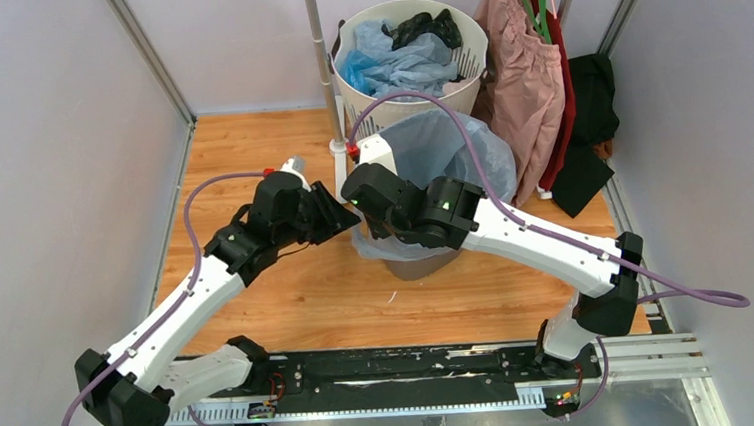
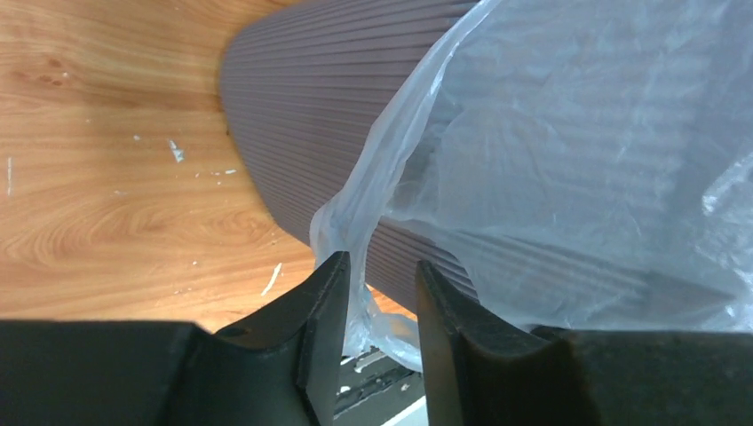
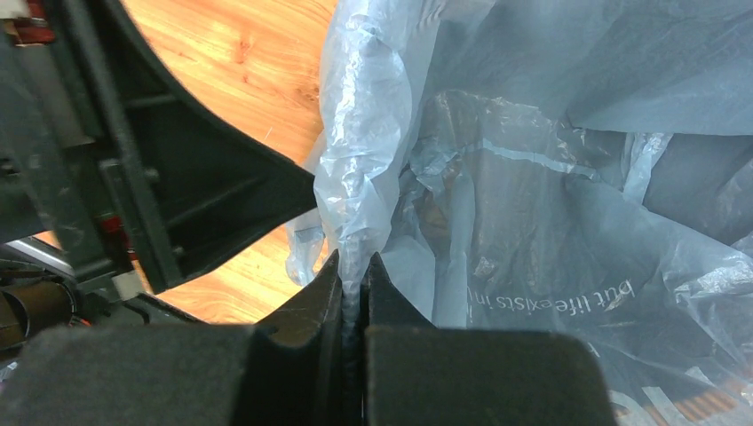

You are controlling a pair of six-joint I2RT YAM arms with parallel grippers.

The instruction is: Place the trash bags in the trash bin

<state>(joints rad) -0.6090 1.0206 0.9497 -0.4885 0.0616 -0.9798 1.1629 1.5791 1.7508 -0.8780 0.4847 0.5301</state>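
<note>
Wooden counter; the bin stands at twelve o'clock, blue bag draped over its rim. My right claw clamps the bag's edge; my left claw, jaws apart, seemingly straddles a fold. Next: pinch, stuff it inside.

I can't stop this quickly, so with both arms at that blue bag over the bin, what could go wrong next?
1. The right fingers pinch only a thin fold of the pale blue trash bag; a hard pull might tear it.
2. The left fingers stand apart around a narrow strand, so it may slip out.
3. The bag hangs outside the trash bin wall and could slide to the wooden floor.
</note>
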